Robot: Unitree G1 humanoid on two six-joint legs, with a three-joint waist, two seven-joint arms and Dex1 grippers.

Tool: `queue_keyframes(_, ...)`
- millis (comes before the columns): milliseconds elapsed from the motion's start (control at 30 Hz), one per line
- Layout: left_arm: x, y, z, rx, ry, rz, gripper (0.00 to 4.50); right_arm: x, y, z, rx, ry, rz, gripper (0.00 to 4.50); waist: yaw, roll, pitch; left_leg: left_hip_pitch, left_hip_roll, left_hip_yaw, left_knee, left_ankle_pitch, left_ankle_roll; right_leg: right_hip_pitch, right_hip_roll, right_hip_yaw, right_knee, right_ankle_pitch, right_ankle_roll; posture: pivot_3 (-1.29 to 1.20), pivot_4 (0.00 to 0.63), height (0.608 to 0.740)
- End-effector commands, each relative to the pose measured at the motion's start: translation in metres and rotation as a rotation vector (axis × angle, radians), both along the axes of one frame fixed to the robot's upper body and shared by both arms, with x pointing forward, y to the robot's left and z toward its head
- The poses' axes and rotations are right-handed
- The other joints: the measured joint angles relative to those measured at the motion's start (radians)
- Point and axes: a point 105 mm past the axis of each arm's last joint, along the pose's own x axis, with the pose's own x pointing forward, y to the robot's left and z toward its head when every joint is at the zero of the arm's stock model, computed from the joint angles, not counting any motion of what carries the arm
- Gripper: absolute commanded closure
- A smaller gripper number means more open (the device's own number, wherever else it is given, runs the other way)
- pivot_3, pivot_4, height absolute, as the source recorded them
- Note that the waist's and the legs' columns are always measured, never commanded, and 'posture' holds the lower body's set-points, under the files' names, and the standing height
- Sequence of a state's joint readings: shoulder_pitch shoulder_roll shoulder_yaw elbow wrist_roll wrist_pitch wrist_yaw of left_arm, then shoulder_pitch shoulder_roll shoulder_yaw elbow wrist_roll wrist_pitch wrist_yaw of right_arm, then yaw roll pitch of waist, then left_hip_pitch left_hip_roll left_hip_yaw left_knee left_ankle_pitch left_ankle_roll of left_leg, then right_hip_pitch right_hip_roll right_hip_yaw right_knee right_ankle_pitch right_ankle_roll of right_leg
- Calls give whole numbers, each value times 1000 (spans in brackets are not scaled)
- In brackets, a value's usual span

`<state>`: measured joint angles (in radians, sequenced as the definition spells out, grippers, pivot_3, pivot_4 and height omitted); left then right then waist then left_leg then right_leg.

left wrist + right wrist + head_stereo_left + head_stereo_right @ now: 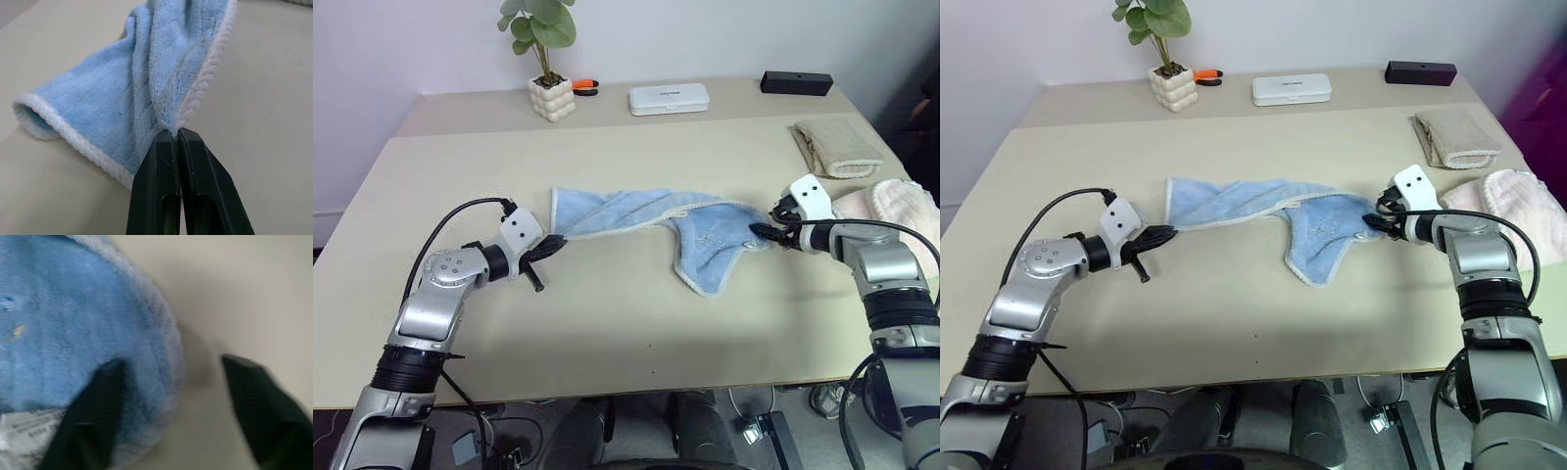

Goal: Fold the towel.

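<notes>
Where the towel (pixel 651 217) lies, at the centre of the frame, it is rumpled and stretched in a band across the bench (pixel 626 323), with a flap hanging toward the lower right of its middle. Its whitish edge runs along the lower side.

The left gripper (pixel 551 247) sits at the towel's left corner. Its jaws are fully closed and pinch a fold of the blue cloth with the stitched edge, as the left wrist view confirms (pixel 168 132). That corner is lifted slightly off the bench.

The right gripper (pixel 770 233) sits at the towel's right end. In the right wrist view its jaws stand apart: one finger (pixel 93 416) rests on the blue cloth, just beside a white label (pixel 27 433), the other is over bare bench beyond the towel's rim. The jaws straddle the edge; a firm hold cannot be told.

At the right edge of the frame, a pale pink towel (pixel 891 211) lies just behind the right arm. A beige folded towel (pixel 835 147) lies in the upper right. Along the top of the bench stand a potted plant (pixel 548 59), an orange tool (pixel 585 86), a white case (pixel 669 98) and a black box (pixel 796 83).
</notes>
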<state>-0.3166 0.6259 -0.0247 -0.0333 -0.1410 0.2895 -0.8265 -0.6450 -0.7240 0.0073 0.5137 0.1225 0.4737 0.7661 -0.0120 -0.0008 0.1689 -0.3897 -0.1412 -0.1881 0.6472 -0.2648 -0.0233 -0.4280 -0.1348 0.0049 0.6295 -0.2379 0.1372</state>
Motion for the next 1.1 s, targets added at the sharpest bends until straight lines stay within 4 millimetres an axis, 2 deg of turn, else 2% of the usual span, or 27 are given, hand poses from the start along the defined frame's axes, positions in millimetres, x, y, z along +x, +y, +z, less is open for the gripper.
queue_keyframes(33,-2,1,12,-6,-40,3,4500,4,2,14,2,-36,11,3791,0,0,0,0,0,0,0,0,0,0,0,0,0,0,0,0,150,740)
queue_keyframes(67,-3,1,12,-6,-39,4,4500,4,2,14,2,-36,11,4309,1,0,0,0,0,0,0,0,0,0,0,0,0,0,0,0,150,740)
queue_keyframes(100,-3,1,12,-6,-39,4,4500,4,2,14,2,-36,11,4471,1,0,0,0,0,0,0,0,0,0,0,0,0,0,0,0,150,740)
queue_keyframes(200,-3,11,11,-4,-48,31,4500,12,1,33,-17,-126,-10,4471,-1,0,0,0,0,0,0,0,0,0,0,0,0,0,0,0,150,740)
queue_keyframes(267,9,17,21,-22,-97,79,4500,19,0,52,-52,-212,-21,4471,-2,1,0,0,0,1,0,0,0,-1,0,1,0,0,0,0,150,740)
queue_keyframes(333,40,27,50,-40,-221,193,4500,32,-3,85,-100,-355,-62,4471,1,0,1,0,0,1,0,0,0,-1,0,1,1,0,0,0,150,740)
queue_keyframes(400,72,38,94,-81,-368,323,4500,43,-5,128,-135,-511,-104,4471,6,-2,5,-1,0,0,0,1,0,-2,1,1,1,2,0,0,150,740)
queue_keyframes(467,93,49,138,-148,-492,419,4500,48,-4,167,-144,-642,-136,4471,6,-3,5,-3,0,0,1,3,-4,-3,1,1,1,5,0,0,150,740)
queue_keyframes(533,102,63,185,-233,-618,514,4500,49,-2,203,-156,-759,-149,4471,0,-3,5,-3,0,1,0,3,-3,-3,1,1,0,5,1,0,150,740)
queue_keyframes(600,99,78,235,-354,-730,574,4500,43,2,244,-136,-884,-147,4471,-6,-3,5,-3,0,1,-1,2,-2,-3,1,1,-2,4,2,0,150,740)
queue_keyframes(667,93,86,261,-386,-784,562,4500,36,11,264,-131,-944,-91,4471,-14,-3,5,-5,0,4,-2,0,1,-7,0,3,-1,4,3,0,150,740)
queue_keyframes(700,88,88,264,-374,-790,526,4500,33,20,264,-140,-944,-28,4471,-20,-3,5,-7,0,6,-2,-1,2,-10,0,4,-1,4,3,0,150,740)
queue_keyframes(767,82,90,260,-356,-772,458,4500,27,33,258,-147,-926,74,4471,-33,-3,5,-7,0,8,-2,-3,4,-12,-1,4,-1,3,3,0,150,740)
queue_keyframes(867,65,89,219,-225,-677,331,4500,17,51,230,-141,-839,227,4471,-45,-2,4,-7,0,10,-2,-5,7,-14,-2,6,-1,3,3,0,150,740)
queue_keyframes(900,57,90,197,-169,-614,298,4500,12,56,216,-145,-792,282,4471,-49,-2,5,-7,-1,10,-1,-6,7,-14,-1,7,0,3,3,0,150,740)
queue_keyframes(967,44,91,169,-116,-519,263,4500,3,61,196,-151,-722,346,4471,-54,-2,5,-9,-1,11,1,-6,7,-16,-1,9,1,4,3,0,150,740)
queue_keyframes(1000,27,91,144,-86,-427,232,4500,-5,62,175,-149,-637,392,4471,-56,-1,5,-9,-1,11,1,-6,7,-16,0,10,1,4,4,0,150,740)
queue_keyframes(1100,-19,88,92,-13,-196,176,4500,-30,60,127,-158,-426,490,4471,-55,-1,5,-9,-1,13,3,-5,6,-18,1,13,2,4,4,0,150,740)
